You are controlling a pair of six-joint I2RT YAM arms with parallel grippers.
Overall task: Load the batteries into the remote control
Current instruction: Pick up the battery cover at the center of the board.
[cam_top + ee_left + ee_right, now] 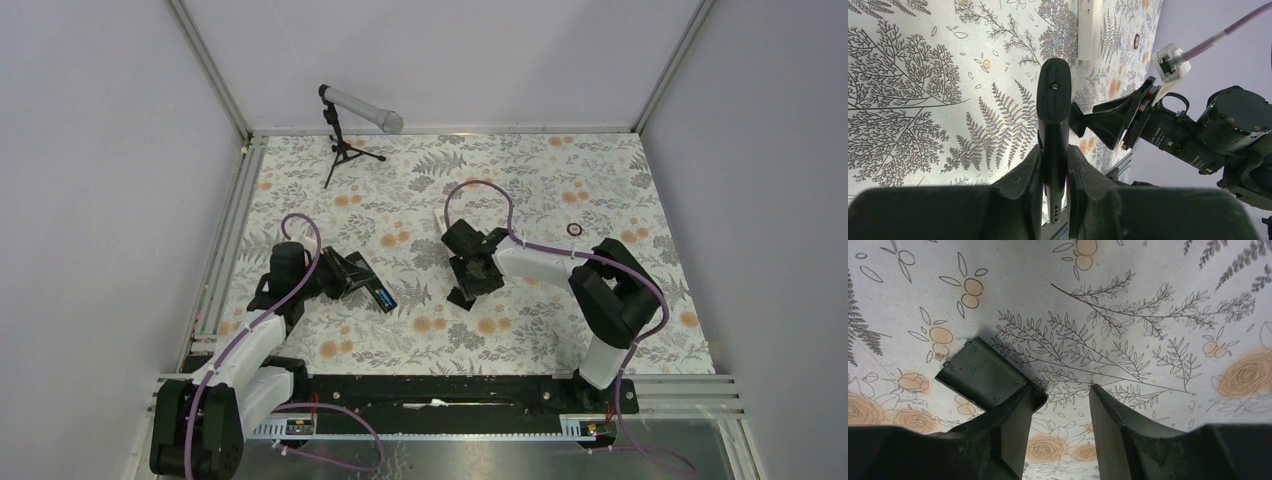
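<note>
Found the left end effector [1054,162] clenched on the black remote [1053,100], with one finger against each long side and the free end jutting out over the floral table [923,75]. Saw, from the top view, a blue battery [384,298] sitting in the remote's upward face near that free end. Found the right end effector [1063,390] released, low over the table, fingers parted with the printed pattern and a corner of a black plate between them. Noted the flat black plate [979,371] lying on the table mostly outside one right finger, partly tucked under it; could not tell whether touching. Noted a white oblong piece [1090,30] farther along the table, a small dark ring [574,229] near the right side, and a microphone [362,108] on a tripod at the back left.
</note>
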